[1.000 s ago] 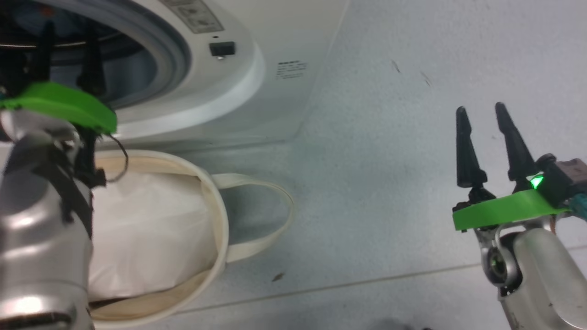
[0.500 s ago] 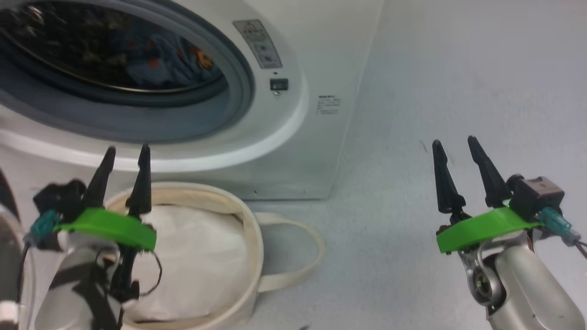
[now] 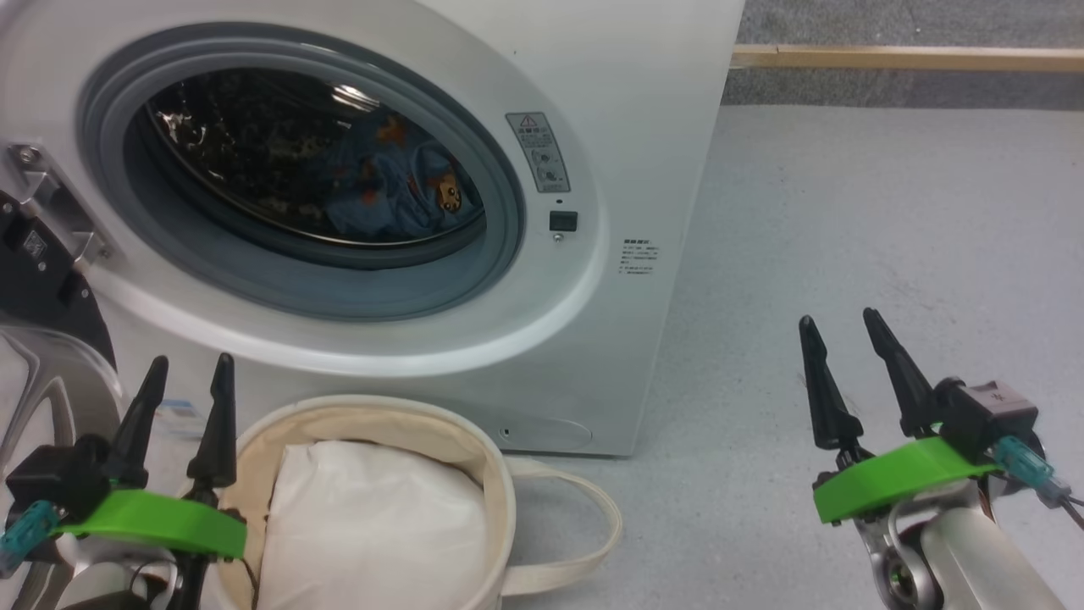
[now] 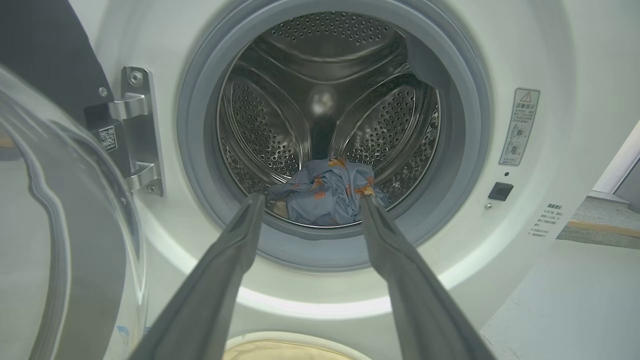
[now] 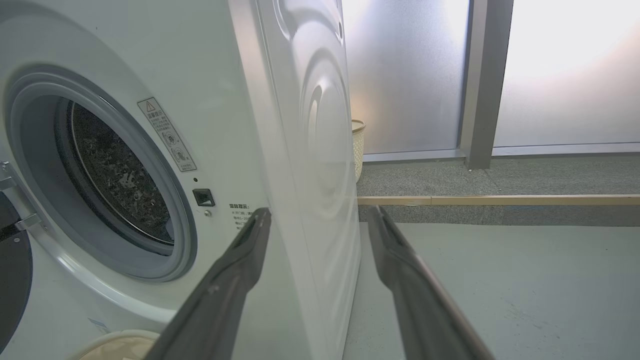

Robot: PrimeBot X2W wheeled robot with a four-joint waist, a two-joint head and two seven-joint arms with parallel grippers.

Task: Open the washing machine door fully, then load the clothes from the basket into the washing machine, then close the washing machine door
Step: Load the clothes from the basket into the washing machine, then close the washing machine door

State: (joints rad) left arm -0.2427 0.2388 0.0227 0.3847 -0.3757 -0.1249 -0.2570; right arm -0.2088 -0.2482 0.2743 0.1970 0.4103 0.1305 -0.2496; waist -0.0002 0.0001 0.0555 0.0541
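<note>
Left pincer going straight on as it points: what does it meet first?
Likely the clothes in the drum, through the open mouth; depth unclear, so the grey seal's lower lip might come first.

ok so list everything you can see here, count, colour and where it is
washing machine: one, white, straight ahead
washing machine door: one, black rim with clear glass, swung open left of the opening
clothes: one bundle, light blue with orange-brown bears, at the bottom of the drum
basket: one, cream, in front of the machine
white bundle: one, white, inside the basket
warning sticker: one, grey, right of the opening
woven bin: one, cream, behind the machine
wooden strip: one, tan, far right
left gripper: one, dark fingers, open, by the basket's left edge
right gripper: one, dark fingers, open, lower right
</note>
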